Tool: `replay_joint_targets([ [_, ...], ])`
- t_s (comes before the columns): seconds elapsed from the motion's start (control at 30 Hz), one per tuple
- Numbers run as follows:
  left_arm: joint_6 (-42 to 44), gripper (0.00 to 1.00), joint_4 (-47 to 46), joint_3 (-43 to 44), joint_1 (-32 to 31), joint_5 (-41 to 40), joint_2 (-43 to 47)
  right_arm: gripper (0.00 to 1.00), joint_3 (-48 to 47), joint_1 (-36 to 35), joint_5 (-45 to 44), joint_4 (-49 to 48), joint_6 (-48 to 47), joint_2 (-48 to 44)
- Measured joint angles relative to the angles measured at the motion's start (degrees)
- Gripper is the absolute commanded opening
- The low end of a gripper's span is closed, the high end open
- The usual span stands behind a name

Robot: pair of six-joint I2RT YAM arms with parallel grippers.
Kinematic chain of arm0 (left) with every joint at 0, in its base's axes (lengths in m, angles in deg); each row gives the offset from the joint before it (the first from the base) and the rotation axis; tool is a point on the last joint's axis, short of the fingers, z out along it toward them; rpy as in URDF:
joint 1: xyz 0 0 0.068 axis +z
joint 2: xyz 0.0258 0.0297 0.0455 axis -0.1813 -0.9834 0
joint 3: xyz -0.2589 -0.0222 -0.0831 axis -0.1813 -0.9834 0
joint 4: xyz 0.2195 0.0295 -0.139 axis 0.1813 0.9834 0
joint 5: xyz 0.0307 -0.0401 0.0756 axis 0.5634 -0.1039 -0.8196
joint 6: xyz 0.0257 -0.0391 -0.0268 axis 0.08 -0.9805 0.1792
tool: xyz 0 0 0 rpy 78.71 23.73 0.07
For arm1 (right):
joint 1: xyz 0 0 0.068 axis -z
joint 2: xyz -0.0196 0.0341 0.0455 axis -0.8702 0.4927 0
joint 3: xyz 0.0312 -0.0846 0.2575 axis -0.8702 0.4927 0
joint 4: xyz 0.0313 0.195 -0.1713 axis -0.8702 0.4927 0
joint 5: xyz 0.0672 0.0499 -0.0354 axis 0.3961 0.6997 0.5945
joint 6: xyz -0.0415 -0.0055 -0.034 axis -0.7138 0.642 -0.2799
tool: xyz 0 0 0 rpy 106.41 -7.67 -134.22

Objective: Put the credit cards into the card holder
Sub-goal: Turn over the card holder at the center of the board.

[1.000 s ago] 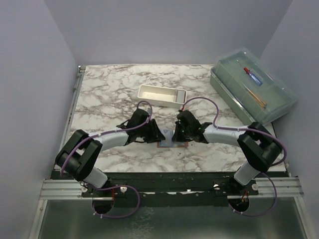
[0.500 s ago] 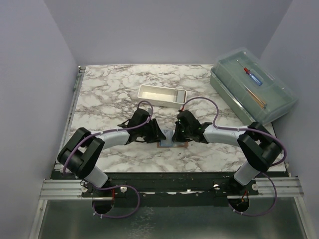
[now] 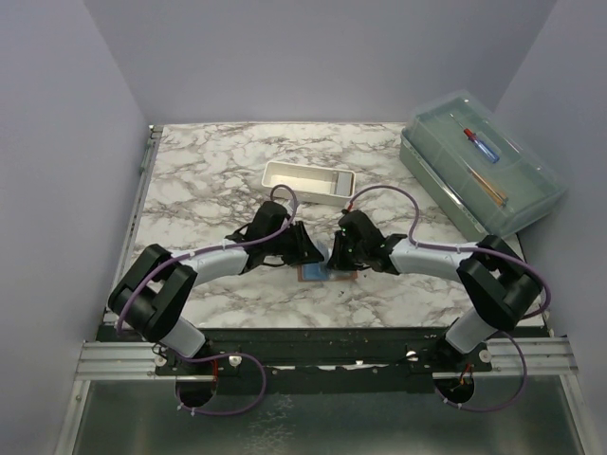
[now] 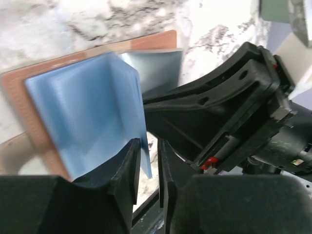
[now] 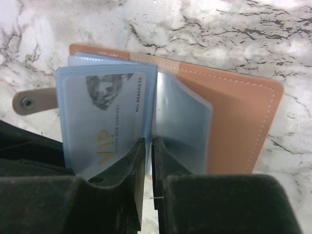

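Though hidden overhead, left end effector (image 4: 148, 161) and right end effector (image 5: 147, 161) each have fingers slightly apart around card holder (image 5: 243, 122) sleeves (image 5: 180, 126).

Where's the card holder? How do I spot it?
On the marble table, look near the front edge. The card holder lies open between the left gripper and right gripper. Unlike the white tray and clear box, it is tan leather with blue plastic sleeves.
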Motion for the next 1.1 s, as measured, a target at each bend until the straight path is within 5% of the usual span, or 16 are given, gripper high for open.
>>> replay_joint_targets([
  [1.1,-0.24,0.31,-3.45,2.36,-1.86,2.91,-3.56,0.47,5.29,5.46,3.58,2.47,8.0,-17.16],
])
